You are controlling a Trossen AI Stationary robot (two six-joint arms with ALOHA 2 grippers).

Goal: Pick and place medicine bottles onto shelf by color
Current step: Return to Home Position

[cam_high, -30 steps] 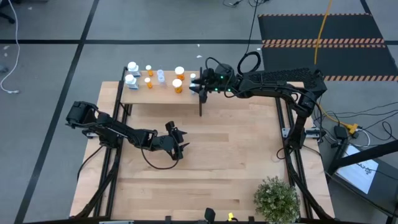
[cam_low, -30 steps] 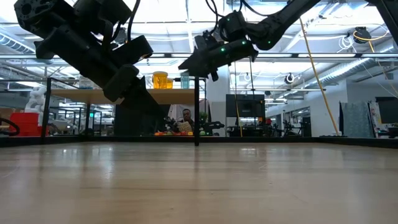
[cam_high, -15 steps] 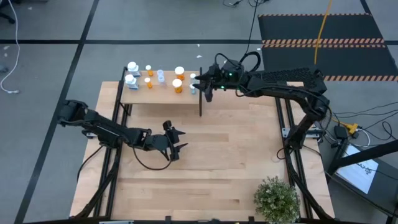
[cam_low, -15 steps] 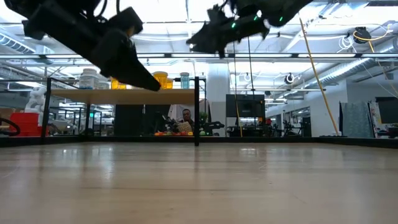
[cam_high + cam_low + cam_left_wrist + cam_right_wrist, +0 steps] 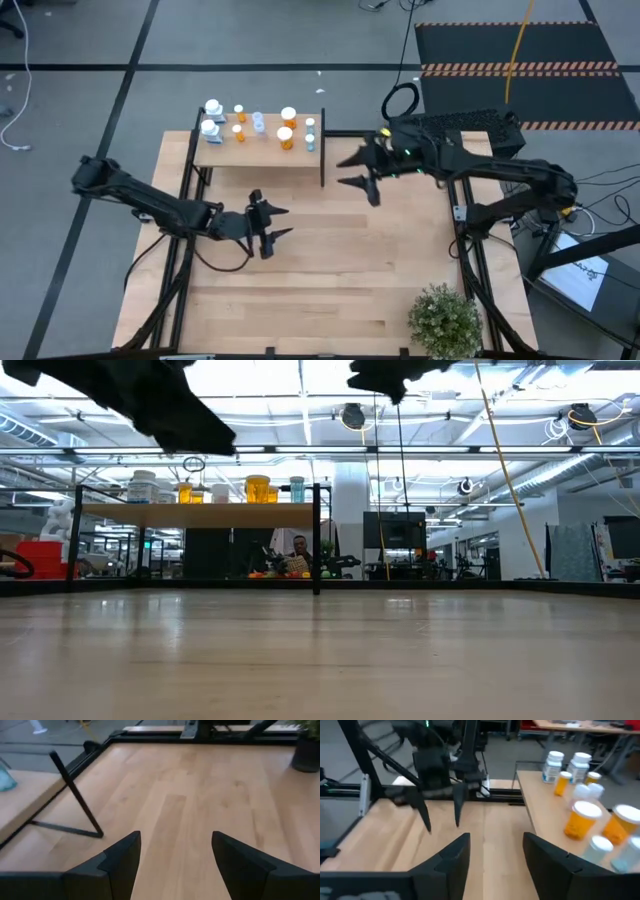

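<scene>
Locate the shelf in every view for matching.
High view: shelf at the table's far edge, left of centre.
Low view: shelf raised across the left background.
Left wrist view: part of the shelf, beside its black frame.
Right wrist view: shelf under the medicine bottles.
Shared landmark: that black frame.

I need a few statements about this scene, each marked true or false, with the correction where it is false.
1. The left gripper and the right gripper are both open and empty. True.
2. The right gripper hangs over the shelf. False: it is over the bare tabletop, beyond the black upright panel.
3. The white bottles stand at the shelf end away from that panel. True.
4. One bottle lies on the tabletop. False: every one in view stands on the shelf.
</scene>
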